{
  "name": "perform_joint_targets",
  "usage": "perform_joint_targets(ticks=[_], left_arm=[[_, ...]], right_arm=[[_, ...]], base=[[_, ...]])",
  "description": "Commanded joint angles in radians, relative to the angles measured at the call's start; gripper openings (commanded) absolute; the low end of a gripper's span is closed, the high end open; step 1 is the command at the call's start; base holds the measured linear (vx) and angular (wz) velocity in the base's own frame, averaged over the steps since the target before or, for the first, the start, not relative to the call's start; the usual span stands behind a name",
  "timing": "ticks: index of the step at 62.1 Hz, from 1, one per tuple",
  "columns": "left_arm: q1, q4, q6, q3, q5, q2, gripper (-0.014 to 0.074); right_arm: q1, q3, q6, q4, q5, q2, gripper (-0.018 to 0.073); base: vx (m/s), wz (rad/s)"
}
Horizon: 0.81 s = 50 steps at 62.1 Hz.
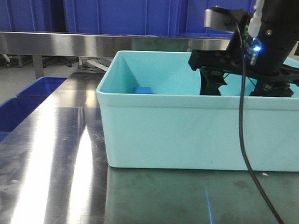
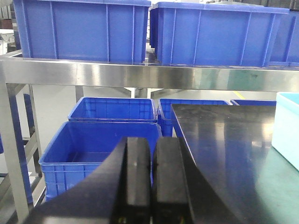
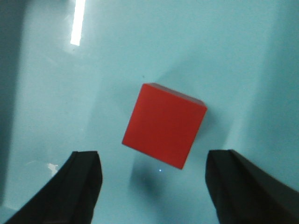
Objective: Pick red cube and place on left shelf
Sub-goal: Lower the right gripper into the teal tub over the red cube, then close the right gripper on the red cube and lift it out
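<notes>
now the right gripper [image 1: 238, 89] hangs inside the pale turquoise tub [image 1: 189, 101], jaws spread wide to straddle the red cube [image 3: 163, 130] lying on its floor just ahead; the left gripper [image 2: 150, 186] sits aside, pressed together.

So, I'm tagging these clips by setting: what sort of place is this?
Probably a warehouse or factory floor: big blue plastic crates on a stainless-steel rack beside a shiny steel tabletop.
</notes>
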Motion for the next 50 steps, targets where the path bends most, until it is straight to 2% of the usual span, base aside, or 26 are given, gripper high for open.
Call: perform_joint_targets(ticks=[1, 19, 23, 30, 42, 44, 50], left_arm=[[-0.005, -0.001, 0.000, 0.024, -0.085, -0.014, 0.0102], [-0.005, -0.001, 0.000, 0.024, -0.085, -0.014, 0.0102], [-0.005, -0.001, 0.000, 0.024, -0.085, -0.014, 0.0102], [-0.005, -0.001, 0.000, 0.024, -0.085, -0.014, 0.0102], [-0.005, -0.001, 0.000, 0.024, -0.085, -0.014, 0.0102], [-0.005, -0.001, 0.000, 0.024, -0.085, -0.014, 0.0102], [-0.005, -0.001, 0.000, 0.024, -0.085, -0.014, 0.0102]], right_arm=[[0.000, -0.038, 0.020, 0.013, -0.076, -0.030, 0.0582], [0.000, -0.038, 0.042, 0.014, -0.131, 0.034, 0.0580], [0.000, -0.038, 0.042, 0.014, -0.129, 0.050, 0.0551], [0.000, -0.038, 0.042, 0.014, -0.129, 0.054, 0.0407], [0.000, -0.085, 0.042, 0.010, -0.115, 0.050, 0.0070], [0.000, -0.100, 0.042, 0.002, -0.106, 0.048, 0.0043], [0.000, -0.149, 0.042, -0.029, -0.082, 0.036, 0.0057]], base=[[0.00, 0.00], [0.00, 0.00], [0.00, 0.00], [0.00, 0.00], [0.00, 0.00], [0.00, 0.00], [0.00, 0.00]])
